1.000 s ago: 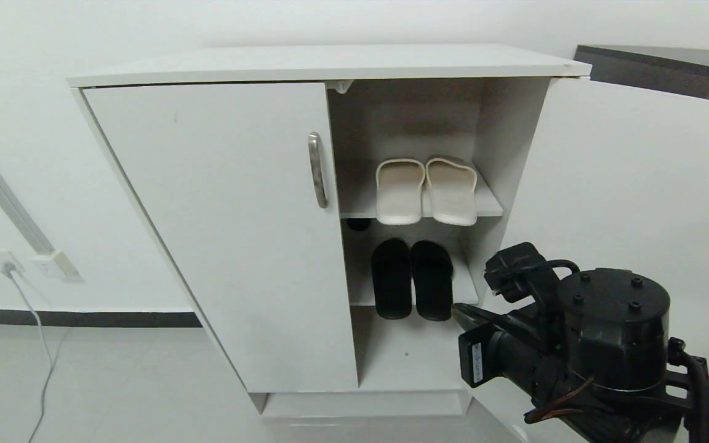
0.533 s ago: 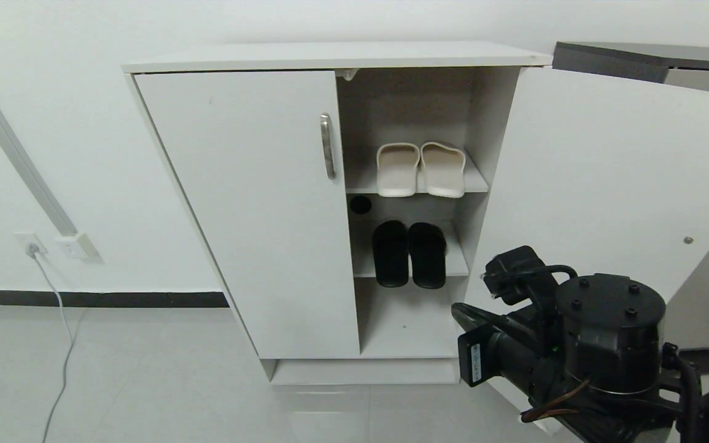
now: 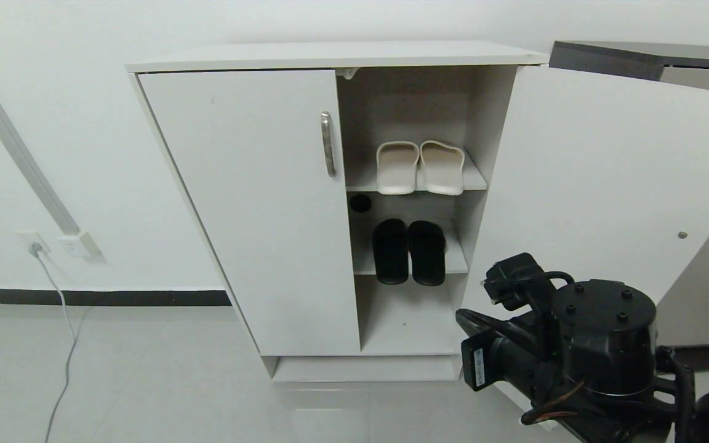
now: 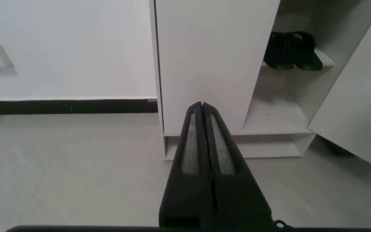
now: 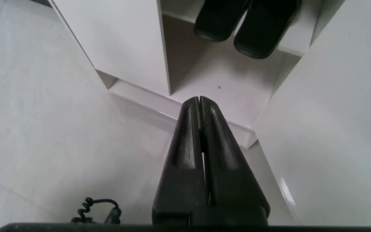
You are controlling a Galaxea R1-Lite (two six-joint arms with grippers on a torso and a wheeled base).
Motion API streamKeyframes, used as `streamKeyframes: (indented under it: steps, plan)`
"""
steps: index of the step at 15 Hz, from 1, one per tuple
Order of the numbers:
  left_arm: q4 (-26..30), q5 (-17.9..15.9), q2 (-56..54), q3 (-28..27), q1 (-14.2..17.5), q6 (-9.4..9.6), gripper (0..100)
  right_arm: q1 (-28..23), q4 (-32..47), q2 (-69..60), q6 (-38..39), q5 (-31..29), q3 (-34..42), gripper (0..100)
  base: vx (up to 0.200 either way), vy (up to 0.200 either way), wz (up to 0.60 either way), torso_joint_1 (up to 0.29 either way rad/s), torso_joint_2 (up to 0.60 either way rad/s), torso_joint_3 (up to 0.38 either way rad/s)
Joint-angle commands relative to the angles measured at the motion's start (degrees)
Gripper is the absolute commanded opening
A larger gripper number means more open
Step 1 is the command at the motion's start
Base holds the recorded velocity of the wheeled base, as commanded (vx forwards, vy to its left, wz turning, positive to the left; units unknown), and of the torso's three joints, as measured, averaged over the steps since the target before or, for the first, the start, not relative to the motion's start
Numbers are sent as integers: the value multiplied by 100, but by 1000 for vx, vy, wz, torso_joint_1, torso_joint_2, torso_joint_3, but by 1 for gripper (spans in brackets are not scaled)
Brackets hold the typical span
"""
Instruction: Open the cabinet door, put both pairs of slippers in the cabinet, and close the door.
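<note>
The white cabinet (image 3: 336,55) stands against the wall with its left door (image 3: 256,203) closed and its right door (image 3: 607,184) swung wide open. A cream pair of slippers (image 3: 419,167) sits on the upper shelf, toes outward. A black pair of slippers (image 3: 408,251) sits on the shelf below and also appears in the wrist views (image 4: 293,50) (image 5: 247,16). My right gripper (image 5: 199,103) is shut and empty, low in front of the open compartment, beside the open door (image 5: 340,129). My left gripper (image 4: 201,106) is shut and empty, above the floor, facing the closed door (image 4: 211,58).
A wall socket with a hanging cable (image 3: 33,249) is at the left, above a dark skirting strip. A grey piece of furniture (image 3: 650,61) stands behind the open door. Bare tiled floor (image 3: 176,387) lies in front of the cabinet.
The whole head view has drawn back from the cabinet, which now looks smaller and shifted. Doors and slippers keep their places; the right arm has moved slightly.
</note>
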Motion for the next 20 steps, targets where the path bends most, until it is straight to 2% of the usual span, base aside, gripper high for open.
streamKeyframes:
  steps: [1, 8, 11, 20]
  plan:
    - [0, -1, -1, 0, 0, -1, 0, -17, -2, 78, -12, -3, -11, 0, 0, 0, 0, 0, 0, 0]
    - [0, -1, -1, 0, 0, -1, 0, 1, -11, 139, -135, -38, 7, 0, 0, 0, 0, 0, -11, -14]
    - [0, -1, -1, 0, 0, -1, 0, 1, -11, 121, -144, -47, 7, 0, 0, 0, 0, 1, -176, -305]
    - [0, -1, -1, 0, 0, -1, 0, 1, -11, 165, -196, -38, 24, 0, 0, 0, 0, 81, -477, -362]
